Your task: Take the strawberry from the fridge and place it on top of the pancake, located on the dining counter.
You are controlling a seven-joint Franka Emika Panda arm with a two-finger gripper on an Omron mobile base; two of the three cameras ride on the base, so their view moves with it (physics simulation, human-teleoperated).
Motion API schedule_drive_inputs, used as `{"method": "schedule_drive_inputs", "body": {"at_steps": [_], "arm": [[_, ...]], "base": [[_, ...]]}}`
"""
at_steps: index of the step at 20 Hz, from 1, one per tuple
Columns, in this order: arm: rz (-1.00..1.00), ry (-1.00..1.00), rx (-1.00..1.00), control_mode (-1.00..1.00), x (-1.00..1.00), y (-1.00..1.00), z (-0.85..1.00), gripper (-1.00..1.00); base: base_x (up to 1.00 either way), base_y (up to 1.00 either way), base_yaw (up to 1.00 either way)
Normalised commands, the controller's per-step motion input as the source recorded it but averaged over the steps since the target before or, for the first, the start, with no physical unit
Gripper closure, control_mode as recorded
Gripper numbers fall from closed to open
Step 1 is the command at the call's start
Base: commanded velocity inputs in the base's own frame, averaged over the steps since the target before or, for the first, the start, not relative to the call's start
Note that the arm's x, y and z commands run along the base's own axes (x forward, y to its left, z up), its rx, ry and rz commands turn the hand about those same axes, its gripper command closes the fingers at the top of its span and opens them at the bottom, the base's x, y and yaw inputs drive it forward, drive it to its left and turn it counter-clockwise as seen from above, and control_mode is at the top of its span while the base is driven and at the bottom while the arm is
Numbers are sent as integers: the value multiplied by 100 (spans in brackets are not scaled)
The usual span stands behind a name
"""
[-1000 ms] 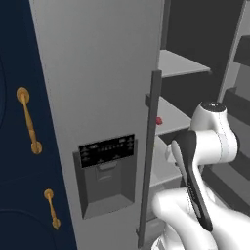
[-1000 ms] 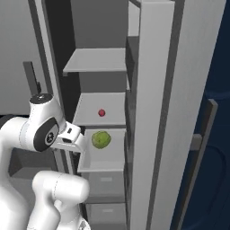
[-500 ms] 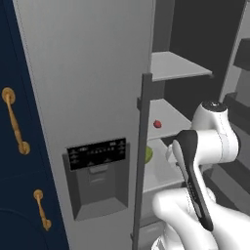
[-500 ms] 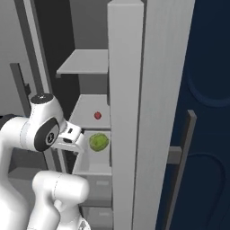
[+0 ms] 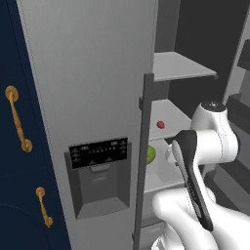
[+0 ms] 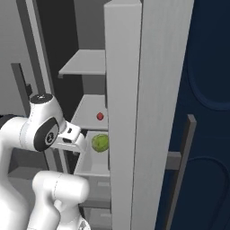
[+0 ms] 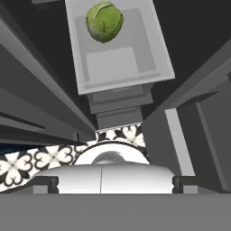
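Gripper (image 7: 115,182) jaws wide, pointing down, before fridge (image 5: 97,97)

In the left base view the fridge (image 5: 97,97) door fills the centre, cabinets (image 5: 14,195) at the left edge. Right of the door, the strawberry (image 5: 160,124) sits on a shelf (image 5: 171,114), the cabbage (image 5: 151,154) on the shelf below.

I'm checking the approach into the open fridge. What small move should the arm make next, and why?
Probably raise the hand and reach forward toward the tiny red strawberry. It sits on the shelf above the round green fruit, while the hand view looks down onto that lower shelf, so the hand seems aimed too low.
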Motion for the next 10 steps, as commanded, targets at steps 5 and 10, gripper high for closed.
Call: {"method": "schedule_drive_inputs", "body": {"at_steps": [5, 10], "arm": [[0, 0, 0, 100, 0, 0, 0, -100], [4, -7, 0, -100, 28, -11, 3, -100]], "base": [[0, -30, 1], [0, -5, 0]]}}
